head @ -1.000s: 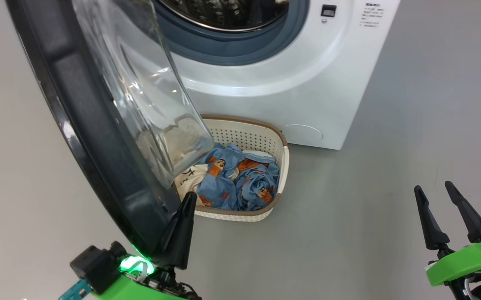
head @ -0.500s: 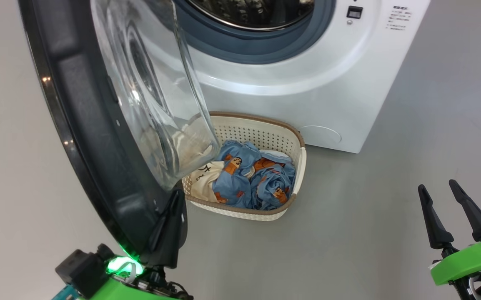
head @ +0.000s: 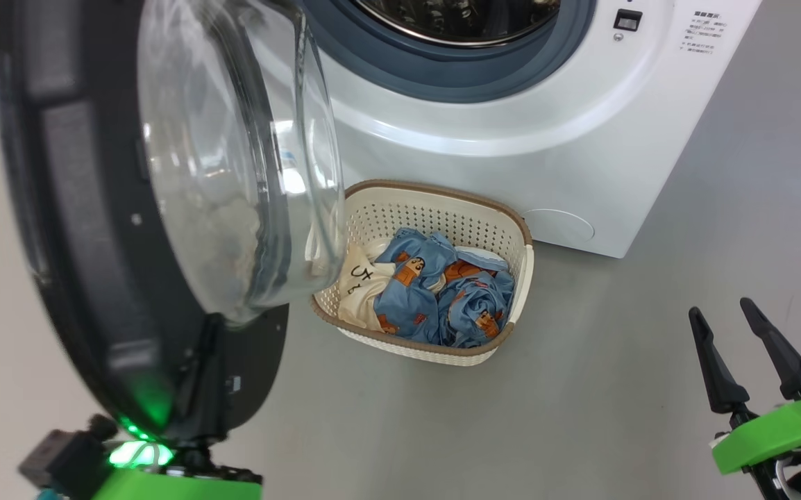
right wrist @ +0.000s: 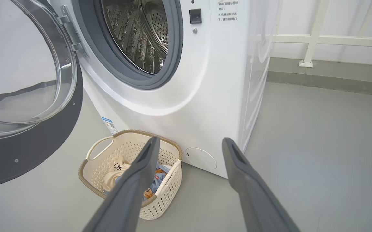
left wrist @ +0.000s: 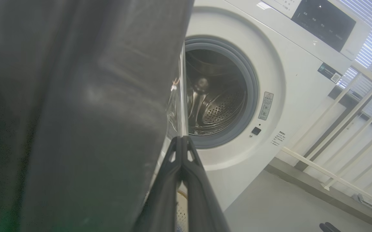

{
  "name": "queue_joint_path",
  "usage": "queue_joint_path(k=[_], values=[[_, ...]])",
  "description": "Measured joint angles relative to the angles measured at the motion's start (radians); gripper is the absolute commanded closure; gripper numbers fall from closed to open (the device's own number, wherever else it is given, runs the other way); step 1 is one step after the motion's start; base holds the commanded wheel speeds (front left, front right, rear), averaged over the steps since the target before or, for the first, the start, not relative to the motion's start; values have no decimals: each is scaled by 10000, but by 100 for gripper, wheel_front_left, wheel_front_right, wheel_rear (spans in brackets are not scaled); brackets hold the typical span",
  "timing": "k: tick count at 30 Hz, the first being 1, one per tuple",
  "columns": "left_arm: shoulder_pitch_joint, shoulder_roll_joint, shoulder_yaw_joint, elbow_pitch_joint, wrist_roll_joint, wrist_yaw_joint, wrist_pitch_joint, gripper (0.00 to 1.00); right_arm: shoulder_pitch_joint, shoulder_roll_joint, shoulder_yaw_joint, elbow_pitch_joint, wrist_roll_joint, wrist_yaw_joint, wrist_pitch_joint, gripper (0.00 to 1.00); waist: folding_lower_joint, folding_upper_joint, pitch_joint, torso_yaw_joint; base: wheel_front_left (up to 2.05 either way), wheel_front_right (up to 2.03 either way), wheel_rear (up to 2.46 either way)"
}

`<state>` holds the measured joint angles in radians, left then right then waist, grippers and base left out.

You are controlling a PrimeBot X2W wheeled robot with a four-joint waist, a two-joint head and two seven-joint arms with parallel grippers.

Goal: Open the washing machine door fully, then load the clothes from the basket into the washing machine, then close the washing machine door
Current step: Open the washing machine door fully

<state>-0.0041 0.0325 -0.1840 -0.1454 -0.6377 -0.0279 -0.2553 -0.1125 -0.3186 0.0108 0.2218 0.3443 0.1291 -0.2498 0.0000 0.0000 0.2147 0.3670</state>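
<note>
The washing machine door (head: 88, 208) hangs open at the left, black rim and clear glass bowl facing the white washing machine (head: 511, 160). My left gripper (head: 207, 330) is shut, its fingers lying against the inner side of the door's lower rim. In the left wrist view the shut left gripper (left wrist: 181, 139) points toward the steel drum (left wrist: 218, 96), with the door (left wrist: 76, 112) right beside it. The basket (head: 442, 219) stands on the floor before the machine and holds the blue and cream clothes (head: 442, 295). My right gripper (head: 723, 326) is open and apart from everything, at the lower right; in its own view the basket stands ahead and to the left (right wrist: 124, 148).
Grey floor (head: 616, 389) stretches open to the right of the basket and machine. A white railing (right wrist: 318, 38) runs along the wall behind the machine. The open door overhangs the basket's left end.
The door has swung further open to the left, and my left gripper has gone left with it. The head camera has shifted too. The right gripper has moved a little closer to the machine and basket.
</note>
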Motion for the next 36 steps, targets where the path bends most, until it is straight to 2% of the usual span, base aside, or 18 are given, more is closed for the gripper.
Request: queue_joint_path(k=[6, 18, 26, 36], values=[[0, -2, 865, 169, 98, 238, 0, 100, -159, -21, 19, -19, 0, 0, 0, 0, 0, 0, 33, 77, 0, 0, 0], [-97, -33, 2637, 759, 518, 305, -2, 100, -159, -67, 71, -19, 0, 2, 0, 0, 0, 0, 8, 94, 0, 0, 0], [-654, -142, 3488, 1534, 834, 17, 0, 100, -159, -128, 92, -21, 0, 0, 0, 0, -1, 0, 75, 119, 0, 0, 0], [-1808, -182, 5363, 2976, 1503, -426, 0, 100, -167, -247, 148, -35, 0, 0, 0, 0, 0, 0, 256, 47, 0, 0, 0]])
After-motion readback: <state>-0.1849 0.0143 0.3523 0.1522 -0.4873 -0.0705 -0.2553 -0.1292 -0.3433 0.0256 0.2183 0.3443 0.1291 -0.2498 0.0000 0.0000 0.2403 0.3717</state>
